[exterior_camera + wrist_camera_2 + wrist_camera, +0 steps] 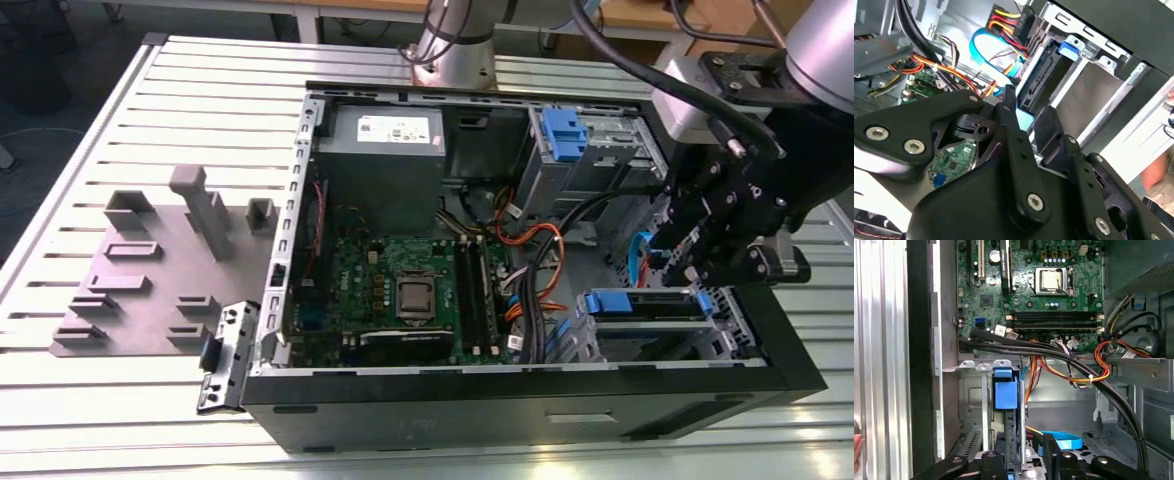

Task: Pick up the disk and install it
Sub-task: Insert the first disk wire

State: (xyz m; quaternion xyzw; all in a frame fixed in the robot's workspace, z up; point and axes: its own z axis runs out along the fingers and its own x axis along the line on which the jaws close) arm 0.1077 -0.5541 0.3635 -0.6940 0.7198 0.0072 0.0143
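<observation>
Open PC case (534, 405) lies on its side on the slatted table (120, 400), motherboard (400, 290) facing up

Disk (643, 302) sits on edge in the lower drive cage at the exterior view's right end of the case, with its blue tab end toward the case interior. In the first wrist view the disk (1006, 394) shows edge-on, tab at the cage mouth, cable bundle crossing just past it. In the second wrist view the disk (1040, 76) is in the slot beside the bare metal cage wall

Pincer (701, 255) hangs right over that cage, very near the disk in both wrist views (1026, 454) (1026, 117). Cannot tell if it's clamped on the disk or apart, contact not readable

Second blue-tabbed caddy (562, 135) is in the upper grey cage, well apart. Grey power-supply box (380, 150) in the far corner
</observation>
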